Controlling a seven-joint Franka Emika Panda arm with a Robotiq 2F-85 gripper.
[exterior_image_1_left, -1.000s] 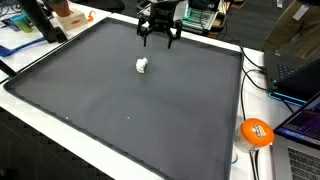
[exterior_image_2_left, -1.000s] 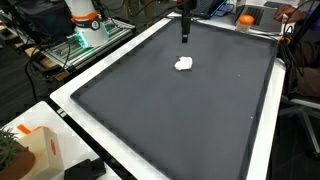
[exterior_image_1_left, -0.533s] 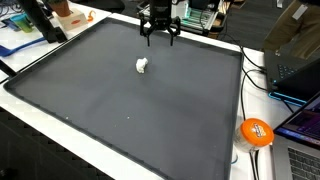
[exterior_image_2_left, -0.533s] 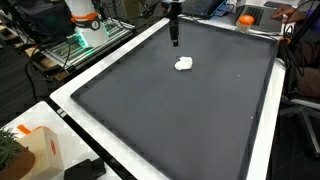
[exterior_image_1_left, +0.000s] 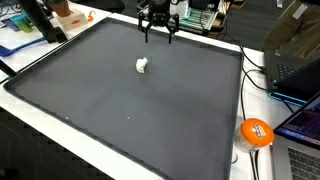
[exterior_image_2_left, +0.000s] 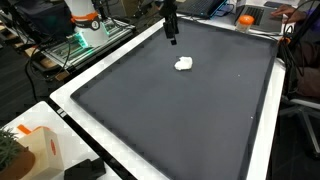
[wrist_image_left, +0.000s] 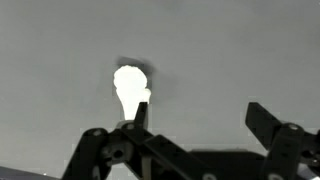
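Note:
A small white crumpled lump (exterior_image_1_left: 142, 66) lies on the dark grey mat (exterior_image_1_left: 120, 110); it also shows in an exterior view (exterior_image_2_left: 184, 64) and in the wrist view (wrist_image_left: 130, 88). My gripper (exterior_image_1_left: 159, 36) hangs above the far part of the mat, behind the lump and apart from it. From the side it appears as a narrow dark shape (exterior_image_2_left: 172, 38). In the wrist view my gripper (wrist_image_left: 200, 112) is open, its fingers spread wide with nothing between them. The white lump lies just beyond the left fingertip (wrist_image_left: 142, 110).
A clear jar with an orange lid (exterior_image_1_left: 256, 132) rests off the mat's near right corner by cables and a laptop. A black stand (exterior_image_1_left: 38, 20) and clutter line the far left edge. A white-and-orange box (exterior_image_2_left: 35, 148) sits past another corner, and a green-lit rack (exterior_image_2_left: 85, 40) stands beside the table.
My gripper has drifted a little toward the far edge of the mat, away from the white lump. The lump has stayed put and the jaws remain wide.

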